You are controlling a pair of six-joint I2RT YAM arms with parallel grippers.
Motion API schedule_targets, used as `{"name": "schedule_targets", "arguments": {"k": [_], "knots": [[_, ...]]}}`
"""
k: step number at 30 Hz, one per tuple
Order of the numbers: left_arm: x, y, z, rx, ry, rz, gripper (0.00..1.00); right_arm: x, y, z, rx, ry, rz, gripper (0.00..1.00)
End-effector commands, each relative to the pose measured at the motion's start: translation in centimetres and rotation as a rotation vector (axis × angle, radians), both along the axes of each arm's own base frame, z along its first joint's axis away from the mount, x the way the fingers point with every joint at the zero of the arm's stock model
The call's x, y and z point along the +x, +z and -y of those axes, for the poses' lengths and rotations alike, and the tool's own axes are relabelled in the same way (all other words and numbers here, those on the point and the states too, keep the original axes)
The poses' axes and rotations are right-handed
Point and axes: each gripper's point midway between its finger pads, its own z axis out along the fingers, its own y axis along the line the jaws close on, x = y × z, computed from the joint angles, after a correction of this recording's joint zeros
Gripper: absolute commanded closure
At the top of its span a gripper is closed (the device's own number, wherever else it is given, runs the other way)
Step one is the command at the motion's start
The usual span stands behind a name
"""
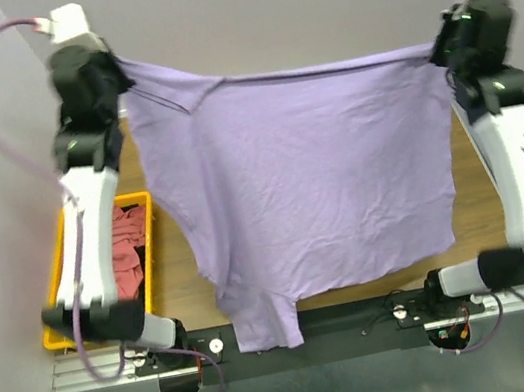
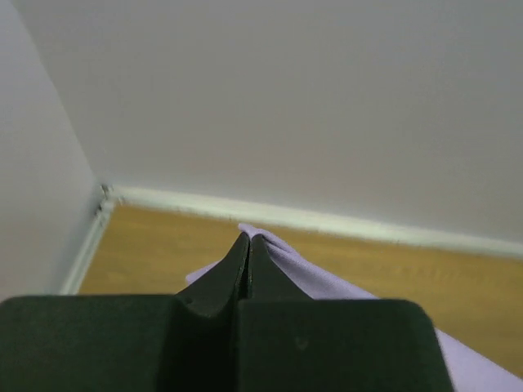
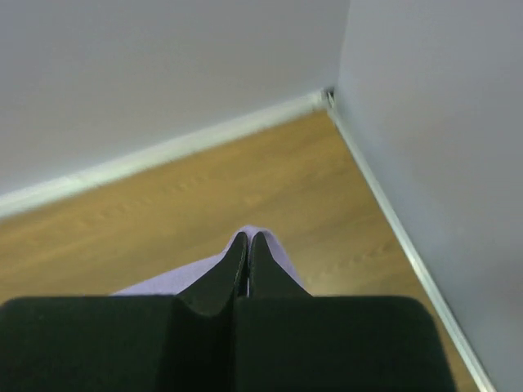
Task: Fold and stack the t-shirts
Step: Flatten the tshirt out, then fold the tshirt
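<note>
Lavender t-shirt (image 1: 310, 177) hanging spread, left fingers (image 2: 227, 273) pinching one top corner, right fingers (image 3: 225, 273) pinching the other

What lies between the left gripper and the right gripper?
The purple shirt, spread from the left gripper to the right gripper, both shut on it. The top view shows it.

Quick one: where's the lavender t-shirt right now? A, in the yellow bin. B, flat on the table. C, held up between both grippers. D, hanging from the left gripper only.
C: the lavender t-shirt hangs spread between the left gripper and the right gripper, each shut on its upper edge.
</note>
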Motion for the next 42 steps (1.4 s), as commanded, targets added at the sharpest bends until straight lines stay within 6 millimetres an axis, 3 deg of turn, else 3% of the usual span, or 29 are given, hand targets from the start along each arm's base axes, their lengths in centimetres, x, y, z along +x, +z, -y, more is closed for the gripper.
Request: {"name": "schedule_targets", "arguments": {"k": [1,2,3,4,5,6,7,8,9,11,12,18,23,29,35,36,37,42], "knots": [[7.6,-13.2,2.4,0.016,-0.103,-0.263,1.00,5.5,-12.9,2.3,-0.046,-0.118,-0.314,0.99],[8.9,-15.5,2.7,0.014,-0.112,-0.300,1.00,6.3,-15.0,2.4,-0.044,-0.129,-0.351,0.99],[10.8,-20.1,3.1,0.013,-0.121,-0.386,1.00,7.3,-17.4,2.6,-0.046,-0.136,-0.391,0.99],[11.9,-21.9,3.6,0.003,-0.136,-0.410,1.00,8.6,-21.2,2.9,-0.042,-0.149,-0.442,0.99],[12.7,-23.5,3.7,0.001,-0.142,-0.432,1.00,9.4,-23.1,3.1,-0.039,-0.152,-0.463,0.99],[14.1,-27.0,4.0,0.001,-0.148,-0.485,1.00,10.5,-24.2,3.3,-0.034,-0.154,-0.449,0.99],[14.7,-28.4,4.2,0.001,-0.159,-0.504,1.00,11.1,-25.7,3.6,-0.030,-0.154,-0.463,0.99],[15.4,-29.5,4.4,0.003,-0.165,-0.520,1.00,11.9,-29.1,3.5,-0.024,-0.142,-0.517,0.99],[16.6,-31.3,4.6,0.008,-0.172,-0.544,1.00,12.7,-29.9,3.6,-0.021,-0.138,-0.515,0.99],[17.7,-32.0,5.0,0.011,-0.189,-0.554,1.00,13.9,-33.1,3.9,-0.032,-0.127,-0.570,0.99],[18.2,-33.9,5.0,0.013,-0.189,-0.584,1.00,14.3,-33.9,4.1,-0.035,-0.124,-0.579,0.99],[19.0,-37.7,5.8,0.001,-0.231,-0.651,1.00,16.4,-36.6,4.8,-0.034,-0.116,-0.596,0.99],[19.7,-38.6,5.6,-0.038,-0.232,-0.663,1.00,18.1,-36.7,5.1,-0.021,-0.105,-0.576,0.99],[20.2,-36.7,6.4,-0.098,-0.262,-0.632,1.00,18.9,-35.0,5.1,-0.020,-0.092,-0.538,0.99],[17.3,-35.7,6.6,-0.217,-0.221,-0.708,1.00,17.5,-34.5,5.2,-0.002,-0.103,-0.540,0.99],[16.4,-36.6,6.8,-0.246,-0.219,-0.739,1.00,17.2,-34.0,5.3,-0.004,-0.108,-0.534,0.99],[15.9,-35.3,6.9,-0.261,-0.225,-0.722,1.00,16.7,-34.3,5.3,-0.001,-0.110,-0.546,0.99],[13.0,-33.1,7.0,-0.317,-0.215,-0.719,1.00,15.5,-33.9,5.2,0.018,-0.111,-0.547,0.99]]}}
